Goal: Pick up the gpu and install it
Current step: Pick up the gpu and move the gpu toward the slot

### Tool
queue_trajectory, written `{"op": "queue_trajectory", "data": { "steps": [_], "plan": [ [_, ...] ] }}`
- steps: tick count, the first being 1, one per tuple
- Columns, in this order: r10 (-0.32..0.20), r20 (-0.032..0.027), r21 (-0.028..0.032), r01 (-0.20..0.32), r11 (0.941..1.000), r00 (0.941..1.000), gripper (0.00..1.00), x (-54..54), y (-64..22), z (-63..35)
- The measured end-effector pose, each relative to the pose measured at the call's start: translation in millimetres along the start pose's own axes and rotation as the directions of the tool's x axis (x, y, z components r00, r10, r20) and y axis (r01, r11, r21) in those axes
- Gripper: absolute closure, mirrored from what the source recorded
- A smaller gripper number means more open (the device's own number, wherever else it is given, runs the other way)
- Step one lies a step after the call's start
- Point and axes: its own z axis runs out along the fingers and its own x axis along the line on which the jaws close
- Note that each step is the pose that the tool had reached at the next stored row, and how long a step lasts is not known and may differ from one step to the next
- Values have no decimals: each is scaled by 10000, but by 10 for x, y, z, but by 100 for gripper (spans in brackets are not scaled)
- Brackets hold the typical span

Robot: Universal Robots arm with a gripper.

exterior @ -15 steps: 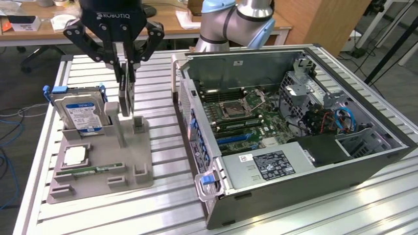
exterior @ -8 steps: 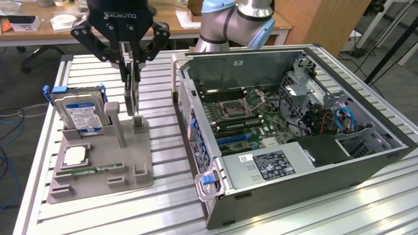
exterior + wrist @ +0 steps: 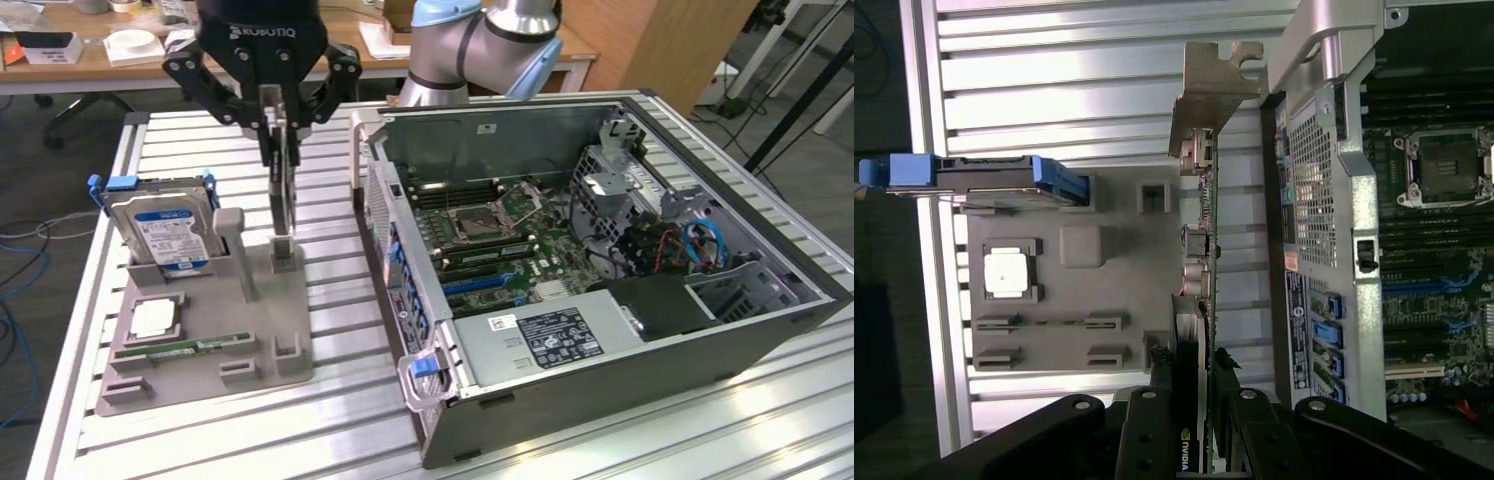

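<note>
**Now: hand clamped on the gpu, card on edge over the grey holder**

Seen from the exterior view, the hand (image 3: pixel 278 125) hangs above the grey parts holder (image 3: pixel 200 375) on the slatted tabletop (image 3: pixel 334 420), its fingers pressed in from both sides on the gpu (image 3: pixel 280 190). The card stands upright and edge-on, a thin dark strip running down from the fingers to the holder's slotted post. Whether its lower edge touches that post cannot be told.

From the wrist view, the same grasp shows from above: the black fingers (image 3: pixel 1154 410) pinch the gpu (image 3: pixel 1199 250), and the silver end bracket (image 3: pixel 1209 90) sits at the card's far end (a small printed logo shows on the card between the fingers).

On the holder, a hard drive (image 3: pixel 160 230) with a blue-white label stands upright towards the exterior view's left, with a square chip (image 3: pixel 154 318) lying flat and a narrow green memory stick (image 3: pixel 180 350) standing on its long edge nearer the camera. The open computer case (image 3: pixel 747 330) lies just beside the holder on the exterior view's right, motherboard (image 3: pixel 494 240) exposed.
</note>
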Motion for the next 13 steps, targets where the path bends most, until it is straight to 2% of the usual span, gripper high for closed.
{"op": "queue_trajectory", "data": {
  "steps": [13],
  "plan": [
    [1,0,1,-1,10000,10000,74,-172,16,-2]
  ]
}}
